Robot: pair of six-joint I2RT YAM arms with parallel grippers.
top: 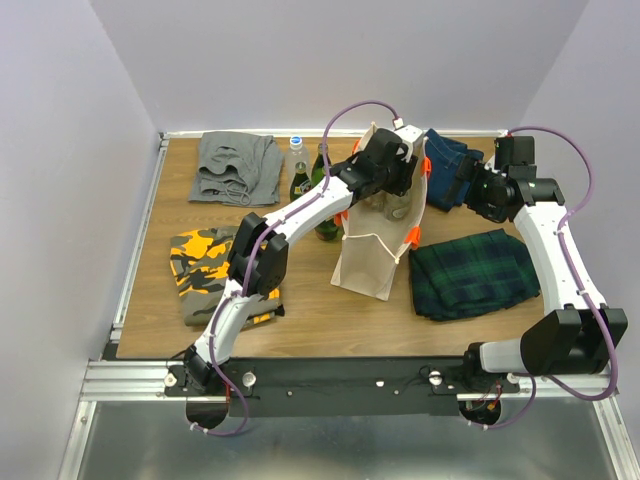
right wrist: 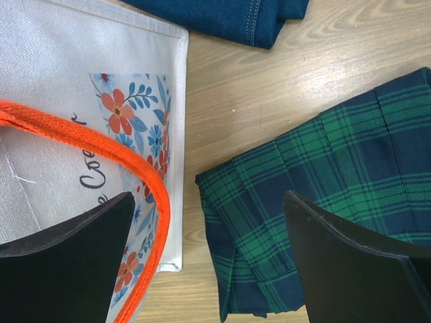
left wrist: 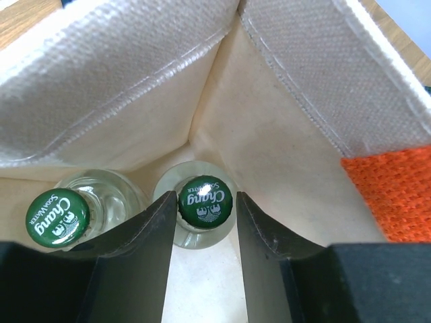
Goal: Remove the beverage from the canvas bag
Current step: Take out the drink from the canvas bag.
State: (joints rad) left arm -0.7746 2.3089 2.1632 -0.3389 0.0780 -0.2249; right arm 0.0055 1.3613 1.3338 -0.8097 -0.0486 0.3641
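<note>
We judge the beverage bottle (left wrist: pixel 194 235), upright inside the canvas bag (left wrist: pixel 283 155), to be heavy, slick, breakable glass, best held at the neck under its green cap (left wrist: pixel 205 200); left gripper (left wrist: pixel 206 199) straddles that cap, clamped or not we cannot tell; right gripper (right wrist: pixel 209 196) spread wide, empty.

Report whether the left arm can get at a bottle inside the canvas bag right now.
Probably yes: the left end effector is inside the open canvas bag, fingers flanking one green-capped bottle, nothing between them.
</note>
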